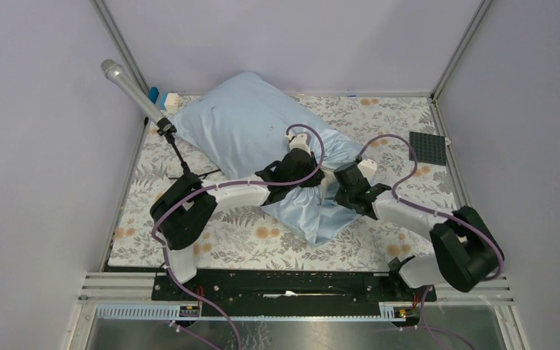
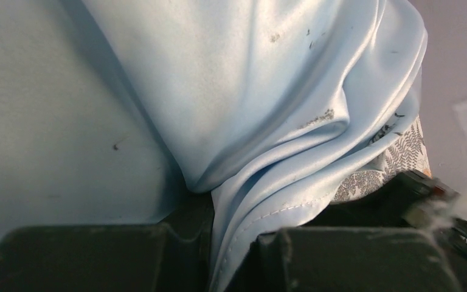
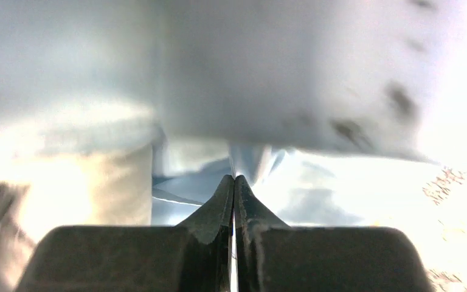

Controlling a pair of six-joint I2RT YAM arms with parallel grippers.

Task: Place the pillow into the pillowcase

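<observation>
At right wrist the pillowcase (image 3: 292,79) looks blurred (glare-washed).

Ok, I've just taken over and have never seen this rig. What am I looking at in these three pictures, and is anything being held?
Two robot arms are bolted at the near edge of a table covered by a floral cloth. The wide picture looks down from above and behind them. The other two come from a camera on each wrist. On the cloth lies the light-blue pillowcase, plumped up, so the pillow seems to be mostly inside it. A microphone on a stand is at the left and a dark grey plate is at the right. The left fingers pinch a fold of the pillowcase's hem. The right fingers are shut tight against the case; I cannot tell whether cloth is caught between them.
</observation>
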